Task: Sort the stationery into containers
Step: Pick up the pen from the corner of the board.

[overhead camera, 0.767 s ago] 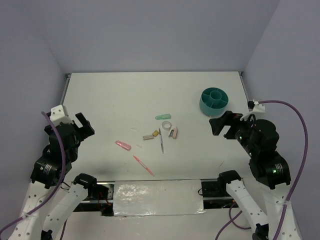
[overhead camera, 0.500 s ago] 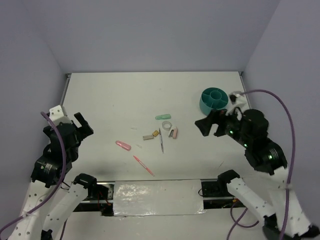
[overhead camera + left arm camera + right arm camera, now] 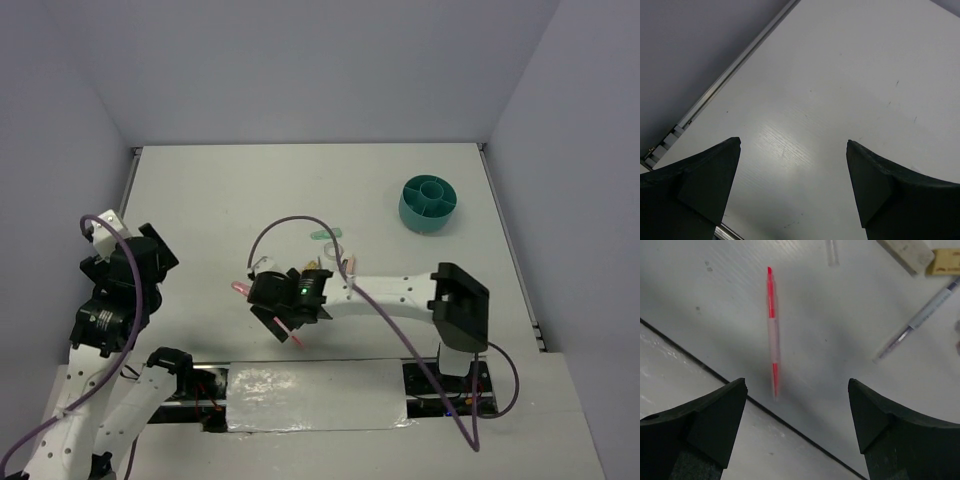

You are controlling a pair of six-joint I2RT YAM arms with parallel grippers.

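I count one white surface (image 3: 250, 190) and two arms. The left arm sits at the left edge, with the left claw (image 3: 793, 141) wide open over bare surface, holding nothing. The right arm is stretched across to the middle front. The right claw (image 3: 797, 384) is spread too and grips nothing; it hangs above one pink pen (image 3: 772, 332) lying flat near the front edge.

One teal cup (image 3: 415, 218) stands far right, well apart from the rest. One grey pen (image 3: 920, 320) lies right of the pink one.

Two blocks sit just beside each other: grey block (image 3: 905, 250) and tan block (image 3: 945, 262). From overhead I see one mint capsule (image 3: 322, 236), one tape ring (image 3: 335, 250) and one pink capsule (image 3: 239, 288), which is left of the right claw.
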